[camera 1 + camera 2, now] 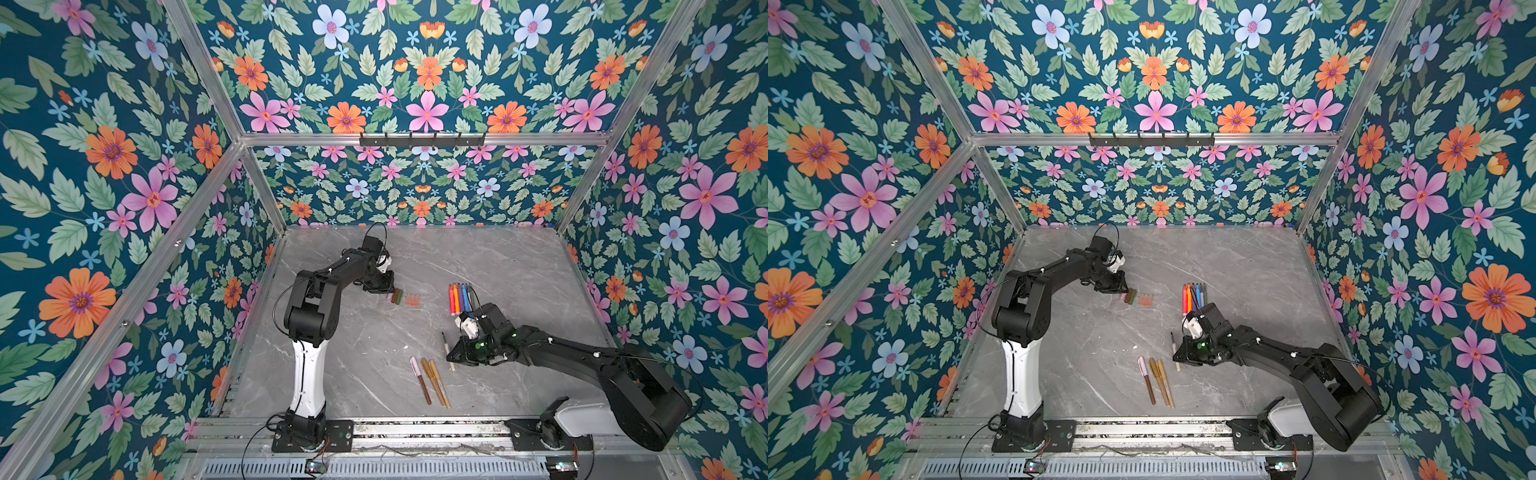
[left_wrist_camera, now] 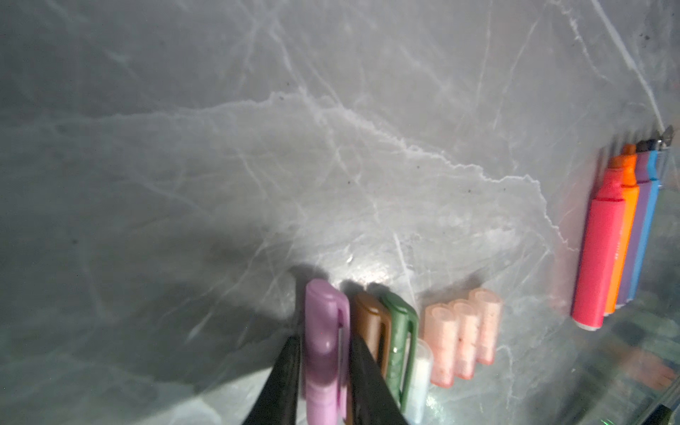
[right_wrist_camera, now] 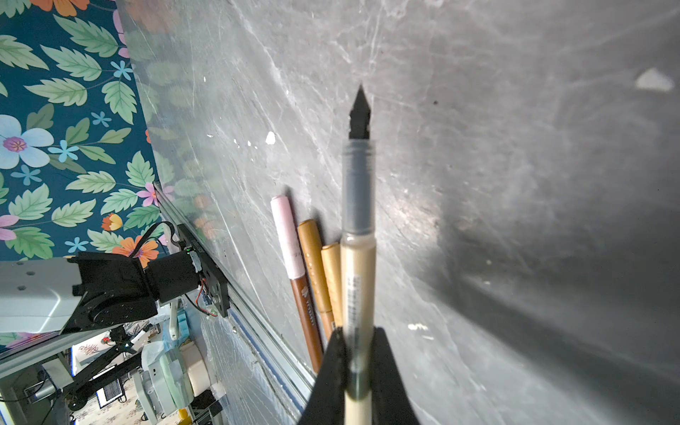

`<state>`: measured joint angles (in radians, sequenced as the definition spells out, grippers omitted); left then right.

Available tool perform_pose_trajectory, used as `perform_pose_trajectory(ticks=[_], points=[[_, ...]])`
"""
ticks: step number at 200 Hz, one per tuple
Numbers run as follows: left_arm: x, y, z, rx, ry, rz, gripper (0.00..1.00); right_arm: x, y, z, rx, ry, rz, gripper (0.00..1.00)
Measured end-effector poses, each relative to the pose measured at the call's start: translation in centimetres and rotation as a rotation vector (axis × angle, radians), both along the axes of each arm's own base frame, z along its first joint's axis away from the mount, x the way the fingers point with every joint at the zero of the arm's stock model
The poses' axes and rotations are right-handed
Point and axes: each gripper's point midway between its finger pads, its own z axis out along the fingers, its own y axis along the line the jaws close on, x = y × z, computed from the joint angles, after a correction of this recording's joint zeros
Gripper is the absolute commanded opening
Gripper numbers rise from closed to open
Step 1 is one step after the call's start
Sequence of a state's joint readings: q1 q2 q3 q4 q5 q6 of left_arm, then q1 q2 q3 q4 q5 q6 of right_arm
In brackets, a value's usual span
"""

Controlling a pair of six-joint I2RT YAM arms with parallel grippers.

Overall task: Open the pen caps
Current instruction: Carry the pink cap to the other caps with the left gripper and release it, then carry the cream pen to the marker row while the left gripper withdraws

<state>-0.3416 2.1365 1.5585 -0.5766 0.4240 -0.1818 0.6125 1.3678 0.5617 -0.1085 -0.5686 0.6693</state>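
In the left wrist view my left gripper (image 2: pixel 323 340) straddles a purple-pink pen cap (image 2: pixel 322 309) lying on the table, its jaws slightly parted with thin gaps at the cap's sides. Next to it lie a brown cap (image 2: pixel 371 327), a green cap (image 2: pixel 399 342), a clear cap (image 2: pixel 419 382) and three peach caps (image 2: pixel 461 335). Both top views show this row of caps (image 1: pixel 401 297) (image 1: pixel 1136 297). My right gripper (image 3: pixel 358 335) (image 1: pixel 452 359) is shut on an uncapped beige pen (image 3: pixel 358 220) with a black tip. Three capped pens (image 1: pixel 432 382) (image 3: pixel 312 257) lie near the front edge.
A row of uncapped red, orange, purple and blue pens (image 1: pixel 459 299) (image 2: pixel 611 250) lies just behind my right wrist. Floral walls enclose the grey marble table (image 1: pixel 519 270). A metal rail (image 1: pixel 415 428) with both arm bases runs along the front edge.
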Motion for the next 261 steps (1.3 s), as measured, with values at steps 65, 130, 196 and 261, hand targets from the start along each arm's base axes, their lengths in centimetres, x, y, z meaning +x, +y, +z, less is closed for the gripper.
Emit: perform_pose_trajectory(ticks=[65,130,196,261], points=[[0.1,0.0,0.6,-0.004,-0.009,0.002,0.28,0.0,0.0,0.0,0.000,0.000,0.000,0.00],[0.1,0.0,0.7,-0.003,-0.010,0.004,0.24,0.0,0.0,0.0,0.000,0.000,0.000,0.00],[0.4,0.0,1.0,-0.002,-0.018,0.009,0.21,0.0,0.0,-0.1,-0.002,0.004,0.000,0.00],[-2.7,1.0,8.7,-0.063,-0.129,0.019,0.23,5.4,-3.5,6.4,-0.036,-0.182,-0.144,0.00]])
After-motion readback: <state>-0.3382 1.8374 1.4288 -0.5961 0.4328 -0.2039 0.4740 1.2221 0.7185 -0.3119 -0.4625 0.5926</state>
